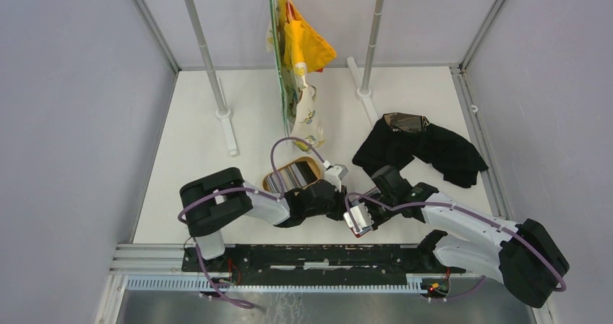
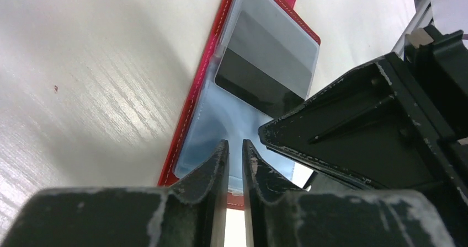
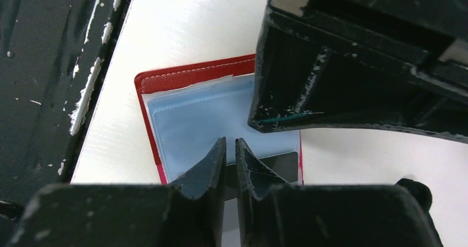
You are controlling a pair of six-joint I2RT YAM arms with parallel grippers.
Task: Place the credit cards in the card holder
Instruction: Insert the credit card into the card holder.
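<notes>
The red card holder [image 2: 193, 101] lies open on the table, its clear plastic sleeves [image 2: 221, 120] facing up; from above it shows between the two wrists [image 1: 359, 221]. A grey-black credit card [image 2: 265, 65] lies flat on the sleeves, one end under the plastic. My left gripper [image 2: 235, 142] stands over the sleeve's near edge, jaws almost together with only a thin slit; whether it pinches the plastic does not show. My right gripper [image 3: 230, 139] is shut, tips down over the dark card [image 3: 278, 164], not clasping it. More credit cards [image 1: 289, 176] lie in a wooden tray.
The tan oval tray [image 1: 312, 169] sits just behind the left wrist. A black cloth [image 1: 419, 147] lies at the back right. Yellow and patterned fabric [image 1: 303, 49] hangs from a rack whose two poles [image 1: 209, 64] stand at the back. The black base rail [image 3: 55, 65] runs close by.
</notes>
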